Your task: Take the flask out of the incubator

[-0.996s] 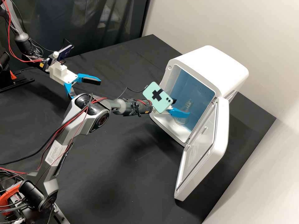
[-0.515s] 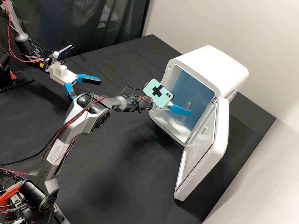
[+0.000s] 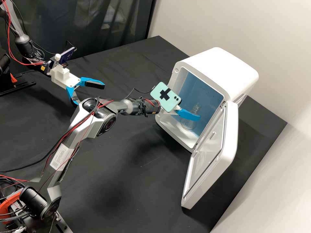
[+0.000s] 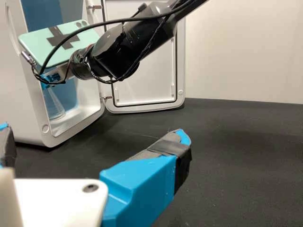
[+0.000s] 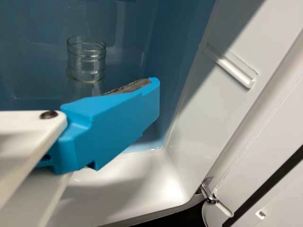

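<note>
The bench point(image 3: 139, 174) is covered with a black cloth point(image 3: 123, 64) which lies in soft wrinkles; the cloth reaches to the far corner and to the right corner of the bench. Behind the far-left edge hangs a dark curtain point(image 3: 81, 22) in long folds, with faint gleams on it. Beside the curtain begins a plain cream wall point(image 3: 233, 22), which runs along the far-right edge of the bench; the left wrist view shows the same plain wall point(image 4: 246, 47) above the black cloth. Beyond the near-right edge lies a pale surface point(image 3: 275, 194); whether it is wall or floor I cannot tell. The light is even and soft; a weak shadow falls on the pale surface near the right corner.
</note>
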Robot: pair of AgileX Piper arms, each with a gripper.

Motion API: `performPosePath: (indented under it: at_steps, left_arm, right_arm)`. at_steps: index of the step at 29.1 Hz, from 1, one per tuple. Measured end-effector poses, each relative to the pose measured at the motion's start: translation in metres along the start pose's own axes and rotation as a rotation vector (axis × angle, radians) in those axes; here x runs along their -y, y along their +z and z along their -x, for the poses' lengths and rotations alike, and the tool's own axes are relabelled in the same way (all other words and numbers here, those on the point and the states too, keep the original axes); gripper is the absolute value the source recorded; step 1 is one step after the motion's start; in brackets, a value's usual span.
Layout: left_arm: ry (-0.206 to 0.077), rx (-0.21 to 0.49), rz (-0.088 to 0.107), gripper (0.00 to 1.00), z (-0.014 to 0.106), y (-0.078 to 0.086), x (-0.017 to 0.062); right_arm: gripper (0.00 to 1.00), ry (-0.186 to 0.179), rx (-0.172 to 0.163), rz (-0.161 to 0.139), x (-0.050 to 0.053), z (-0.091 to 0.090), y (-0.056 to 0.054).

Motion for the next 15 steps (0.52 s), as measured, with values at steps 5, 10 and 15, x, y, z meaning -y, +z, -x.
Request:
performPosePath:
  at_steps: [5, 10, 15]
  left_arm:
    - [0.0, 0.0, 0.0, 1.0, 0.0, 0.0, 0.0]
    - [0.0, 0.0, 0.0, 1.0, 0.0, 0.0, 0.0]
    - [0.0, 0.0, 0.0, 1.0, 0.0, 0.0, 0.0]
  right_arm:
    - [1.0, -0.005, 0.002, 0.003, 0.0023, 0.0004, 0.0006]
    - [1.0, -0.005, 0.003, 0.003, 0.0028, 0.0008, 0.0006]
    - [1.0, 0.005, 0.004, 0.002, 0.0031, 0.0018, -0.0007]
